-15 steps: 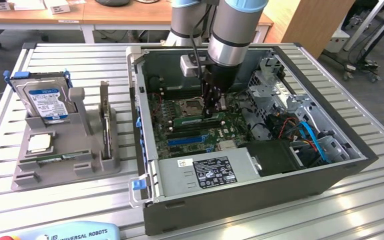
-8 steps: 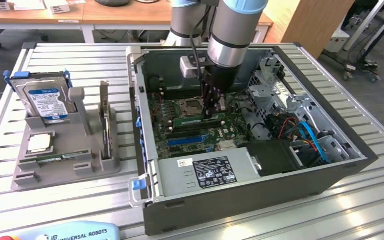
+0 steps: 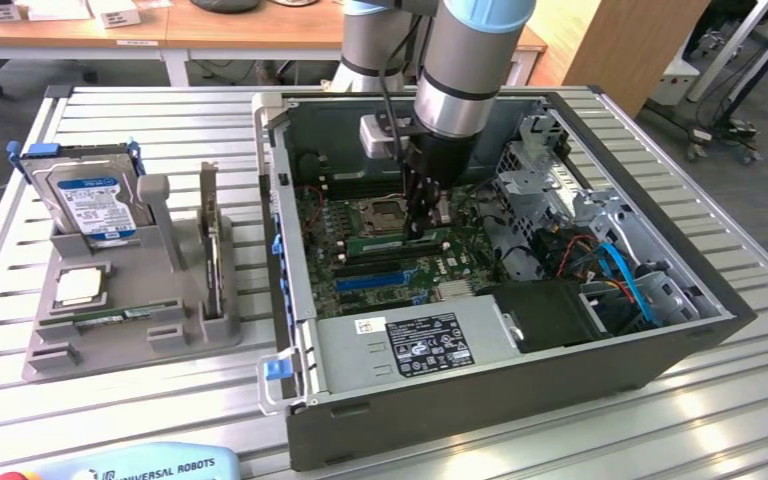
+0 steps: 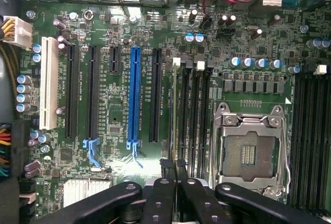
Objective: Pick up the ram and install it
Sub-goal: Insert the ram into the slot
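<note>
While the ram shows as a thin green strip seen edge-on, lined up with the memory slots beside the CPU socket, the gripper pinches it between black fingers drawn almost fully together, deep inside the open computer case. Whether the stick is already in a slot or just above one cannot be told. On the exterior view's clock face, the socket lies just beside the gripper at ten o'clock. The long blue slot is near at seven and the power supply at six. The hard drive stands well apart at nine, upright in its grey stand outside the case.

The risks, as judged from here, centre on alignment. A stick that meets the slot tilted or off its key would likely jam, seat at one end alone, or flex the motherboard under pressure. The white latches at the slot ends could block it if they are not swung clear. With so narrow a hold on a thin board, a push could make it slip through the fingers. The fingers also work close to the socket's frame and nearby capacitors.
</note>
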You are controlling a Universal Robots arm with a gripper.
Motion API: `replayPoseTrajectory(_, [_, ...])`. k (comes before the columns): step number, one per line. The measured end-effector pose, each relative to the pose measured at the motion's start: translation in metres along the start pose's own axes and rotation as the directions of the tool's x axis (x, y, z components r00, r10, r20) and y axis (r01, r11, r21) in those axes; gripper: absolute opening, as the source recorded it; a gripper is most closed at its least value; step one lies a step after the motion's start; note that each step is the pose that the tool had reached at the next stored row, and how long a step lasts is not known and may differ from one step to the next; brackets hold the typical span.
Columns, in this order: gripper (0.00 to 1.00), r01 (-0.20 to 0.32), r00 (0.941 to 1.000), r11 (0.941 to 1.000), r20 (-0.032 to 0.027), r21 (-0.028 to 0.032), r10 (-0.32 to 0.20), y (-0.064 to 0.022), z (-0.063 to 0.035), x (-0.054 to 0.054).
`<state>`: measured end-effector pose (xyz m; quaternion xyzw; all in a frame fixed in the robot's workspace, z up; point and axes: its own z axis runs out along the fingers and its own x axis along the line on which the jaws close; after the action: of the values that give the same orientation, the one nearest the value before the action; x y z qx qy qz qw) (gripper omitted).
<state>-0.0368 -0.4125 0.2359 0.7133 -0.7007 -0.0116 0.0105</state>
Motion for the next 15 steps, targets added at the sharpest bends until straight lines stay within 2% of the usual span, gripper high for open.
replayPoseTrajectory(15, [0.11, -0.027, 0.9996, 0.9996, 0.0006, 0.0001, 0.027, -0.0007, 0.0004, 0.0000])
